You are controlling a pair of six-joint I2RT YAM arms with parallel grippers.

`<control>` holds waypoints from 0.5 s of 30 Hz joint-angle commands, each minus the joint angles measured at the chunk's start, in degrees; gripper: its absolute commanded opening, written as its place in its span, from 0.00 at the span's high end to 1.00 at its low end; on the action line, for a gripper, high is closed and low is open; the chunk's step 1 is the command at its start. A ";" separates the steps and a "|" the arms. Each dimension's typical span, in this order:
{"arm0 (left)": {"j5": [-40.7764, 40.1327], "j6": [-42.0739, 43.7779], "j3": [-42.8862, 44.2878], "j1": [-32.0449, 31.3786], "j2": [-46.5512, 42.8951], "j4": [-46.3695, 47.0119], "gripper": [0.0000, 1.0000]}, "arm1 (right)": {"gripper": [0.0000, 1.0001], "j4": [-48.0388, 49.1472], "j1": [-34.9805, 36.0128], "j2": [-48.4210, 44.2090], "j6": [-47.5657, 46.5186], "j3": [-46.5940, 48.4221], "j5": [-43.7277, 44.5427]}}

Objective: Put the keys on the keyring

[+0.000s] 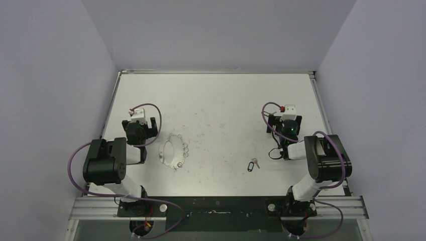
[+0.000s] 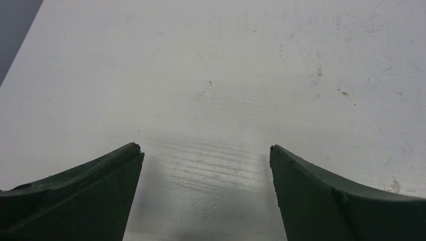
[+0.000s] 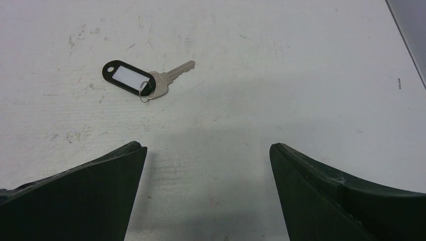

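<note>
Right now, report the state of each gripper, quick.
Left gripper: open, holding nothing.
Right gripper: open, holding nothing; the small silver key on a black oblong tag lies ahead of it, untouched.

Scuffed white table [image 1: 221, 105], plain pale grey walls [image 1: 216, 30]

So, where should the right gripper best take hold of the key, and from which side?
Probably the black tag, pinched across its short width from straight above. It lies flat, is the bulkiest part, and both long sides are free; the silver key is thinner.
</note>
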 commanded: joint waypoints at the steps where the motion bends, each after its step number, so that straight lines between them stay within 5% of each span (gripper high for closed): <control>1: 0.47 -0.36 1.28 0.18 -0.01 2.10 0.03 | 0.00 2.44 0.29 -0.35 0.21 0.81 0.33; 13: -1.53 -0.54 0.66 0.13 -1.94 2.21 0.03 | 0.00 2.27 0.35 -0.98 0.45 0.97 0.51; 15: -3.47 -1.53 1.62 -0.10 -9.14 -6.95 0.03 | 0.00 -6.78 0.53 -6.59 0.51 3.65 0.20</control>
